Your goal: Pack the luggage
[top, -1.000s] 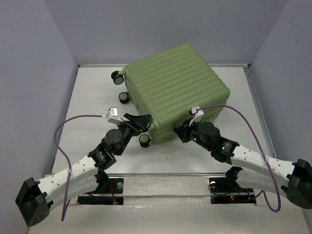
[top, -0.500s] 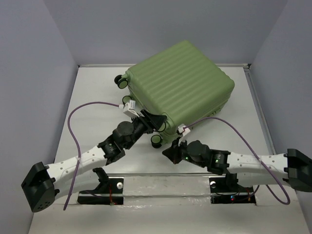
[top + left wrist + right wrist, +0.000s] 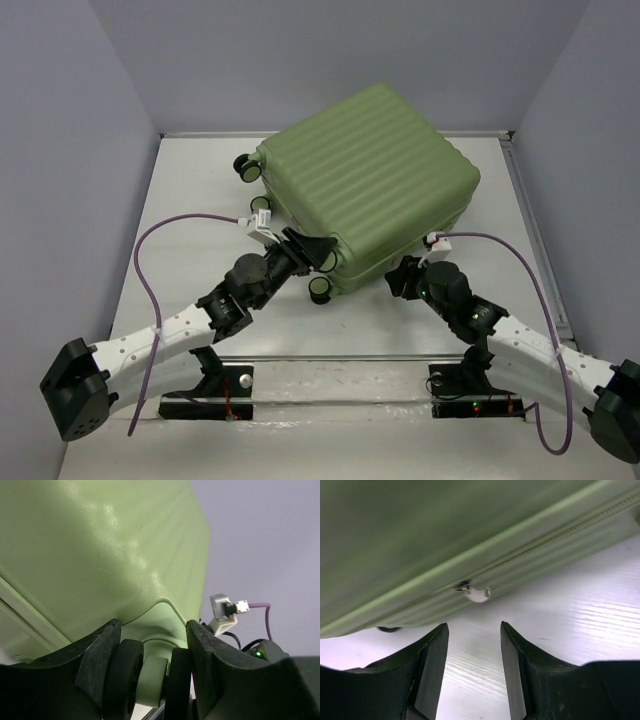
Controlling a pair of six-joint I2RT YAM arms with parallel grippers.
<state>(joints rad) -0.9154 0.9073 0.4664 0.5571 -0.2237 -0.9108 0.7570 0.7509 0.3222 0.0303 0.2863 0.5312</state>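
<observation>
The luggage (image 3: pixel 365 185) is a closed light-green ribbed suitcase lying on the white table (image 3: pixel 200 190), its near side appearing slightly raised. My left gripper (image 3: pixel 318 250) is shut on a black-and-green caster wheel (image 3: pixel 150 677) at the suitcase's near left corner, with one finger against each side of the wheel. A second caster (image 3: pixel 321 289) hangs just below it, and a third (image 3: pixel 245 167) is at the far left. My right gripper (image 3: pixel 397 278) is open and empty at the suitcase's near side. In the right wrist view its fingertips (image 3: pixel 440 632) sit just below the zipper pull (image 3: pixel 478 594).
Grey walls enclose the table on the left, back and right. A raised rail (image 3: pixel 530 230) runs along the table's right edge. Both arm bases (image 3: pixel 340 385) are bolted along the near edge. Purple cables (image 3: pixel 150 260) loop off both wrists.
The suitcase has shifted slightly to the right with my left gripper, which stays on the wheel. My right gripper dipped left under the near corner, then came back right to the zipper side.
</observation>
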